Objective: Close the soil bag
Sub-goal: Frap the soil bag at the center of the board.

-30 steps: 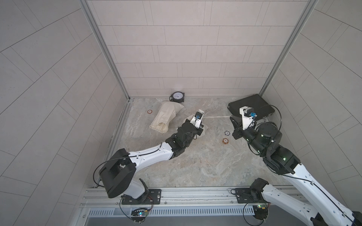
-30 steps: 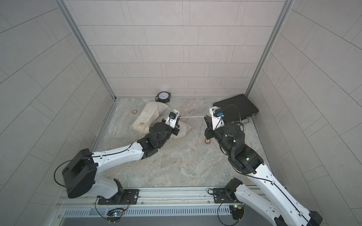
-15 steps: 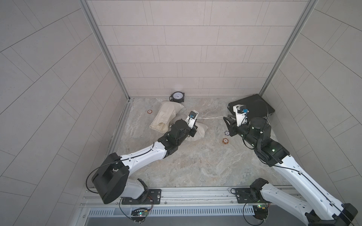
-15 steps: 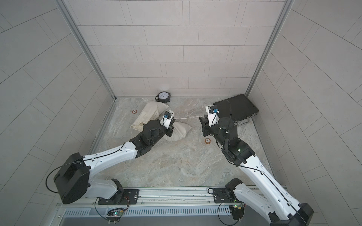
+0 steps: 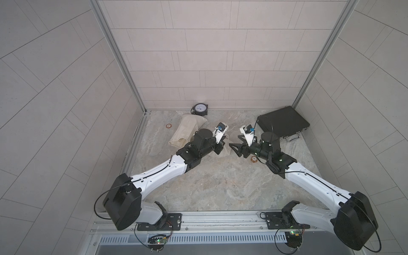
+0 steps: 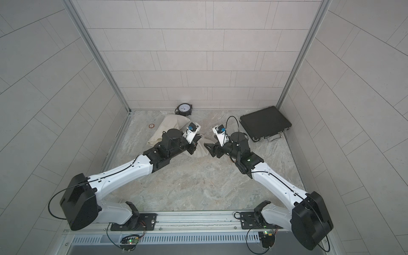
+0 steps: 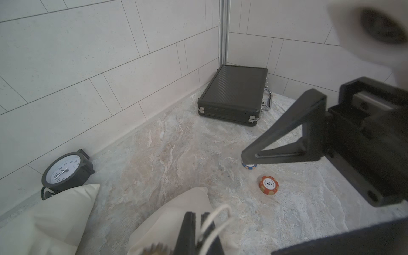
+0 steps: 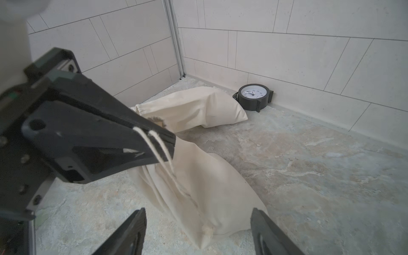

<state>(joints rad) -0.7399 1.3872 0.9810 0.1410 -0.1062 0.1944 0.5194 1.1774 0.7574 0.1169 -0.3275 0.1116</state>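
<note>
Cream cotton, slumped: soil bag (image 8: 198, 194) lying just past floor centre toward 12 o'clock, neck bunched into pleats. Pinched shut on the white drawstring (image 8: 163, 151) from the bag's 9 o'clock side, the left gripper (image 8: 169, 144). At 3 o'clock, just beside, the right gripper (image 8: 197, 213), jaws spread wide and empty. Looks like the cinching step, still underway; next probably calls for grabbing the neck and pulling the drawstring against it. Further out: limp second sack (image 5: 187, 130) at 10, round black clock (image 5: 199, 108) at 11, ribbed case (image 5: 282, 123) at 2, orange chip (image 5: 254, 159) at 4.
</note>
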